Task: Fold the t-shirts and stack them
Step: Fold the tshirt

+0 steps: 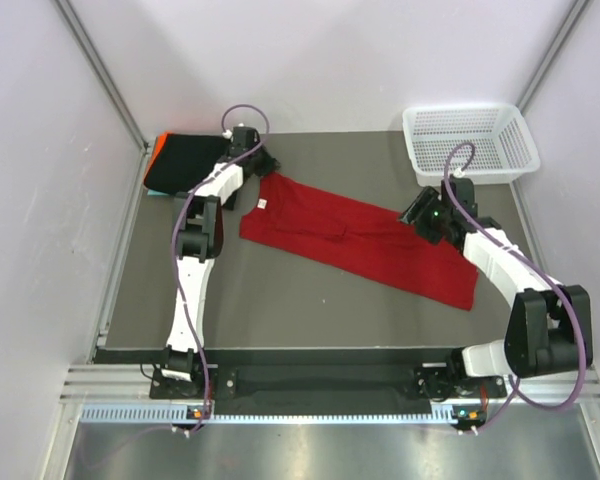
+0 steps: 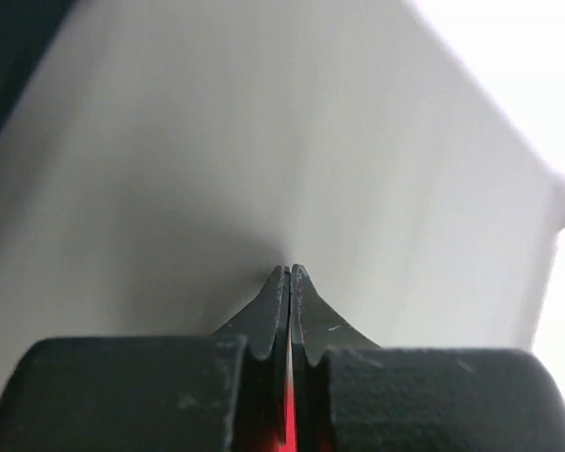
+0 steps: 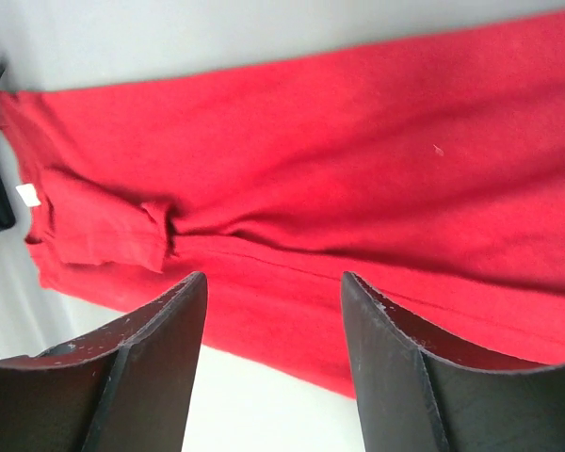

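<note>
Two pincers: black, hard, with tapered curved fingers.
Left pincer (image 1: pixel 268 166): clenched at the collar corner of the red t-shirt (image 1: pixel 355 240); its wrist view showed a red sliver pinched between the closed fingers (image 2: pixel 281 292).
Right pincer (image 3: pixel 273 282): released, fingers spread above the red cloth and gripping nothing.
Red t-shirt: one, plain soft cloth, doubled into a long creased band, lying diagonally across the dark matte table (image 1: pixel 280 300).
Label (image 3: pixel 24 195): one small white tag at the collar; its writing was too small to read.
Black t-shirt (image 1: pixel 185 160): one, folded, in the far-left corner.
Orange edge (image 1: pixel 153 150) and light-blue edge (image 1: pixel 157 192): one each, showing at the black shirt's left side.
Basket (image 1: pixel 470 165): one, white plastic mesh, rectangular, at the far right.
</note>
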Controlling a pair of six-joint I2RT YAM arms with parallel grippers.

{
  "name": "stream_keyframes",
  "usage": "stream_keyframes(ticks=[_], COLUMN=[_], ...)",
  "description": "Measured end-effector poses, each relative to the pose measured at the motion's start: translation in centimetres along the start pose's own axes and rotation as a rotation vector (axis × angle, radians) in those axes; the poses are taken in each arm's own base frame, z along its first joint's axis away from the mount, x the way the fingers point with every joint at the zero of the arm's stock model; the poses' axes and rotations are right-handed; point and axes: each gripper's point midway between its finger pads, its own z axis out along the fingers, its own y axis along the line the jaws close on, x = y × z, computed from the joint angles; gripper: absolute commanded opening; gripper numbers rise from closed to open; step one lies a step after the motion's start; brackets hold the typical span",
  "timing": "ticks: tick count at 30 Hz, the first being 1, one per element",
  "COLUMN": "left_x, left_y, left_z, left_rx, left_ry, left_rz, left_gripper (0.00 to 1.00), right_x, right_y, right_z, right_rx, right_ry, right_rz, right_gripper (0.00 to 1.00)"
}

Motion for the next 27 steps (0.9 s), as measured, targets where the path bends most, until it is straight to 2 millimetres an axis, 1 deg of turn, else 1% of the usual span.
stream_keyframes(ticks=[1,2,4,5,6,7,8,11,14,16,17,19,20,21,24,25,26,27], left_x=[-0.3,-1.1,-2.1,-2.5,-2.7,-2.7,-2.8,-2.5,-1.7,-1.7,-1.9,-2.9,-3.5,-4.1,-5.7,-6.1,-6.0,-5.4], left_y=[-0.3,-1.2,-2.3,-3.0,-3.2,-3.4,-3.8,-4.1,-3.3,-3.2,-3.4,-4.5,-5.1,-5.7,-6.8,-7.0,-6.7,-6.2], left_z=[0.4,2.2,4.0,4.6,5.1,5.4,5.4,4.8,2.9,0.8,-0.5,-4.1,-6.3,-8.5,-15.6,-18.0,-19.8,-21.9], left_rx=[0.016,0.079,0.158,0.2,0.228,0.262,0.294,0.332,0.297,0.264,0.25,0.22,0.196,0.174,0.086,0.065,0.042,0.012], left_ry=[-0.012,-0.044,-0.084,-0.095,-0.103,-0.099,-0.091,-0.054,-0.004,0.012,0.013,-0.003,-0.017,-0.041,-0.123,-0.159,-0.179,-0.191], left_rz=[-0.013,-0.07,-0.127,-0.152,-0.179,-0.21,-0.236,-0.269,-0.264,-0.232,-0.204,-0.149,-0.122,-0.094,-0.036,-0.017,-0.009,-0.001], left_gripper=[0.0,0.0,0.04,0.07,0.14,0.16,0.18,0.26,0.3,0.31,0.32,0.34,0.39,0.41,0.42,0.42,0.42,0.42], right_x=[-0.1,-0.1,-0.1,-0.1,0.0,0.1,0.2,0.4,0.5,0.6,0.8,1.5,2.0,2.7,4.7,5.0,5.1,5.1], right_y=[0.3,0.6,1.1,1.3,1.4,1.6,1.7,2.3,3.1,3.4,3.6,3.8,4.0,4.1,4.5,4.7,4.9,5.3], right_z=[0.2,0.5,1.2,1.5,1.9,2.3,2.6,3.4,3.6,3.4,3.3,3.0,2.7,2.2,0.2,-0.4,-0.9,-1.7], right_rx=[-0.006,-0.014,-0.023,-0.026,-0.03,-0.033,-0.037,-0.043,-0.054,-0.063,-0.068,-0.071,-0.079,-0.088,-0.122,-0.134,-0.145,-0.162], right_ry=[-0.001,0.0,0.008,0.011,0.014,0.022,0.027,0.046,0.049,0.052,0.057,0.072,0.076,0.083,0.099,0.1,0.098,0.092], right_rz=[-0.004,-0.01,-0.023,-0.027,-0.033,-0.041,-0.048,-0.072,-0.106,-0.123,-0.133,-0.145,-0.154,-0.162,-0.188,-0.193,-0.196,-0.199], right_gripper=[0.59,0.59,0.6,0.6,0.6,0.6,0.6,0.6,0.61,0.61,0.61,0.61,0.61,0.61,0.62,0.62,0.62,0.62])
